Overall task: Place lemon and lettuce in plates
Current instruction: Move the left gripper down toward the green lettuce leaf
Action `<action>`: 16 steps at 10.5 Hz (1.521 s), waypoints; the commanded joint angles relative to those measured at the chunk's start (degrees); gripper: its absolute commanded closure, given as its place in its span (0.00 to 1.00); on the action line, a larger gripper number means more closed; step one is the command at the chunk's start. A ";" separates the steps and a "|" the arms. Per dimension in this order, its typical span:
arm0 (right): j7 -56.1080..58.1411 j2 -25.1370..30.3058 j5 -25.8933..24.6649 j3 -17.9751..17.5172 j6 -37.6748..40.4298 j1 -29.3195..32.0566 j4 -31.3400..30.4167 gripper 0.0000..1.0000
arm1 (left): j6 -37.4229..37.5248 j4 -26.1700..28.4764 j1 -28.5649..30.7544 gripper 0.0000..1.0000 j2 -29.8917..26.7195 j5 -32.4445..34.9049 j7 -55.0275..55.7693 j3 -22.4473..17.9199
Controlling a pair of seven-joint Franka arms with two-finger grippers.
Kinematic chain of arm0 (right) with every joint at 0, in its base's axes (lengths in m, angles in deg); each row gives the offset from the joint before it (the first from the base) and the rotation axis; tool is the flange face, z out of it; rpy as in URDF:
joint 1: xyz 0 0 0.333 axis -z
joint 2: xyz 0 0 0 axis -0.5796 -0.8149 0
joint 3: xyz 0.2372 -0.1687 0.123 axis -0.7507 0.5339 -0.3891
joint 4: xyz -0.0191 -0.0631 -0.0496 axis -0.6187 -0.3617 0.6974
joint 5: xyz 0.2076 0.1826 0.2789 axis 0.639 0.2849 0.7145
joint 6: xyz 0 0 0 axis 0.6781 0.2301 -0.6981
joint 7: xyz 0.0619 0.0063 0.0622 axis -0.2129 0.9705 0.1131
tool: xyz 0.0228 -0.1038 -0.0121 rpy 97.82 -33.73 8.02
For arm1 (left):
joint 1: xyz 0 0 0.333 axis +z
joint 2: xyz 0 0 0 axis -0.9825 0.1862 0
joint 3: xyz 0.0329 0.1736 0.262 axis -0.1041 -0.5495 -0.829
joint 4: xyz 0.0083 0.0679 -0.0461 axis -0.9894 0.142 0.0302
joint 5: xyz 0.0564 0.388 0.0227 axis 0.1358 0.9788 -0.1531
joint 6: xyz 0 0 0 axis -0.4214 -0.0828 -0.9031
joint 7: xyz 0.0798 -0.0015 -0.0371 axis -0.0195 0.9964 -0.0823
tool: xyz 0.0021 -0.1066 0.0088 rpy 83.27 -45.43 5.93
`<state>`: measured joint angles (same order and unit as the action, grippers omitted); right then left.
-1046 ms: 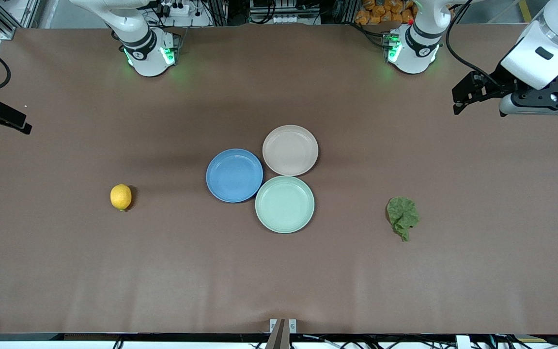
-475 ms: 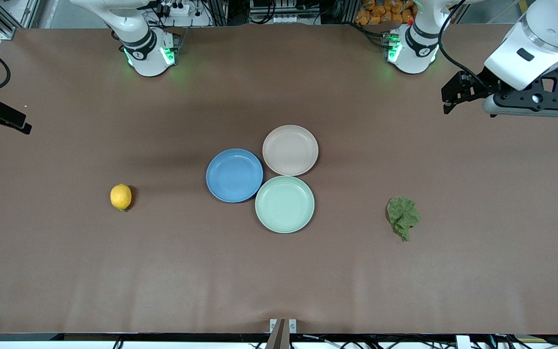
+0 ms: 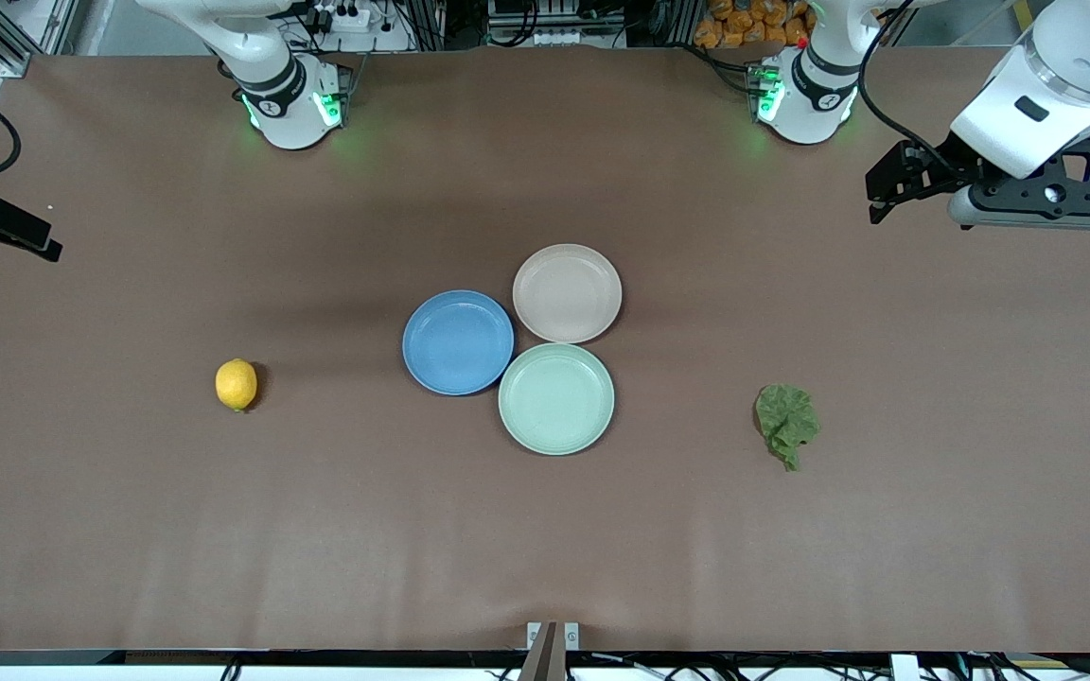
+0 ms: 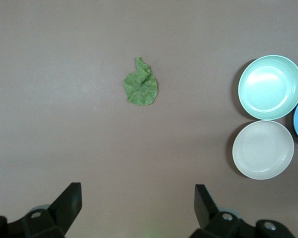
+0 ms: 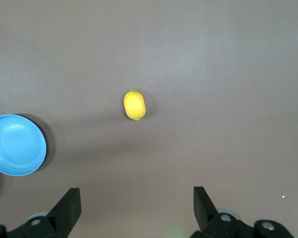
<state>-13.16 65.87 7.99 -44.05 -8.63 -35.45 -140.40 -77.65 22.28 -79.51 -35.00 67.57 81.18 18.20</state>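
Observation:
The lemon (image 3: 236, 384) lies on the table toward the right arm's end, and also shows in the right wrist view (image 5: 134, 104). The lettuce (image 3: 786, 424) lies toward the left arm's end, and also shows in the left wrist view (image 4: 141, 87). The blue plate (image 3: 457, 341) and the beige-pink plate (image 3: 567, 292) sit empty and touching at the middle. My left gripper (image 3: 881, 192) is open and empty in the air near the left arm's end; its wrist view (image 4: 137, 198) shows the jaws wide apart. My right gripper (image 3: 29, 238) is open and empty at the right arm's end (image 5: 137, 201).
A pale mint-green plate (image 3: 556, 398) sits empty against the other two, nearest the front camera. The two arm bases (image 3: 291, 104) stand along the edge farthest from that camera. A brown cloth covers the table.
My left gripper has shifted a little toward the table's middle and its wrist has turned slightly. The right arm, the lemon, the lettuce and the plates have not moved.

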 commanded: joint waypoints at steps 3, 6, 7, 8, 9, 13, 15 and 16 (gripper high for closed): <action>-0.60 0.26 -0.50 -0.06 0.42 0.12 -0.13 0.00 | 0.57 -1.17 0.24 0.00 0.73 0.84 -1.39 0.10; -0.60 0.26 -0.50 -0.06 0.42 0.12 -0.13 0.00 | -0.56 -1.17 0.33 0.00 3.18 1.02 -1.39 -0.08; -0.60 0.26 -0.50 -0.06 0.42 0.12 -0.13 0.00 | -3.36 -0.99 0.33 0.00 4.58 1.45 -1.39 -0.16; -0.60 0.26 -0.50 -0.06 0.42 0.12 -0.13 0.00 | -5.39 -0.90 0.33 0.00 6.51 1.63 -1.39 -0.25; -0.60 0.26 -0.50 -0.06 0.51 0.12 -0.13 0.00 | -6.88 -0.90 0.59 0.00 8.36 1.89 -1.31 -0.25; -0.60 0.26 -0.50 -0.06 0.60 0.12 -0.21 0.00 | -12.77 -0.99 1.56 0.00 15.74 2.69 -0.43 -0.25; -0.60 0.26 -0.50 -0.06 1.04 0.12 -0.21 0.00 | -15.59 -0.90 2.52 0.00 19.17 2.60 -0.34 -0.25; -0.60 0.26 -0.41 -0.06 1.04 0.12 -0.30 0.00 | -17.25 -0.90 2.96 0.00 20.93 2.60 -0.34 -0.25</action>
<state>-13.16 65.75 7.99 -44.01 -8.10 -35.43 -140.49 -93.12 22.32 -77.50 -16.46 68.91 81.15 17.52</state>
